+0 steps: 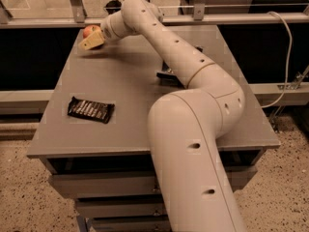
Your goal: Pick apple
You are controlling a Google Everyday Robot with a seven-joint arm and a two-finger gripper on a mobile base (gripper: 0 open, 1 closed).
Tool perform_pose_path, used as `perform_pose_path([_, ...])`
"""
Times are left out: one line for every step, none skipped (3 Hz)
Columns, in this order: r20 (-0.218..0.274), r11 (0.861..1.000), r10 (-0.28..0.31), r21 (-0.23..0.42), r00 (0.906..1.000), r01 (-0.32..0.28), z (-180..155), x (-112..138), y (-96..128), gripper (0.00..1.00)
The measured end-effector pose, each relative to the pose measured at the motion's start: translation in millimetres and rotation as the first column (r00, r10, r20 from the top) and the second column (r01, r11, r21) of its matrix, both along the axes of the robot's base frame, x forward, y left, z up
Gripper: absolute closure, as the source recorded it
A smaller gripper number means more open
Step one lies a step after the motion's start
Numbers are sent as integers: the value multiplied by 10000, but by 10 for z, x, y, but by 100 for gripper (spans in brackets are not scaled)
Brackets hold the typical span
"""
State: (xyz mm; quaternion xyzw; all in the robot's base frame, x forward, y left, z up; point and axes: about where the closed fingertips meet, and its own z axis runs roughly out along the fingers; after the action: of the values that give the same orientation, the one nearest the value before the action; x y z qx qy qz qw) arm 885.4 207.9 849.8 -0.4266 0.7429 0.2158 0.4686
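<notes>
A robot's pale arm (183, 62) stretches across a grey table (120, 81) to its far left corner, where the apple (90, 31) sits close to the back edge. The gripper (91, 40) is at that corner, its tan tip lying just in front of the fruit on the near side and seeming to touch it. The tip covers the apple's lower part, so only the red-orange top shows above it. Whether the grip is closed on the apple or standing open cannot be told from this angle.

A dark wrapped bar (91, 109) lies flat near the table's front left, well apart from the apple. A dark bag (164, 72) rests near the middle of the table, mostly hidden behind the arm's forearm. The arm's thick lower link fills the foreground on the right, rising from below the table's front edge.

Drawers (106, 182) run beneath the tabletop. Behind the table a metal rail (231, 18) crosses the scene, with a small dark object (113, 5) just beyond the apple's corner. A white cable (285, 57) loops down at the right, over a speckled floor (19, 197)
</notes>
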Motion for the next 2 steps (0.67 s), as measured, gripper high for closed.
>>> perform_pose_path([-222, 9994, 349, 78, 9991, -348, -5, -35, 153, 23])
perform_pose_path([-310, 9990, 443, 91, 9985, -441, -13, -53, 169, 46])
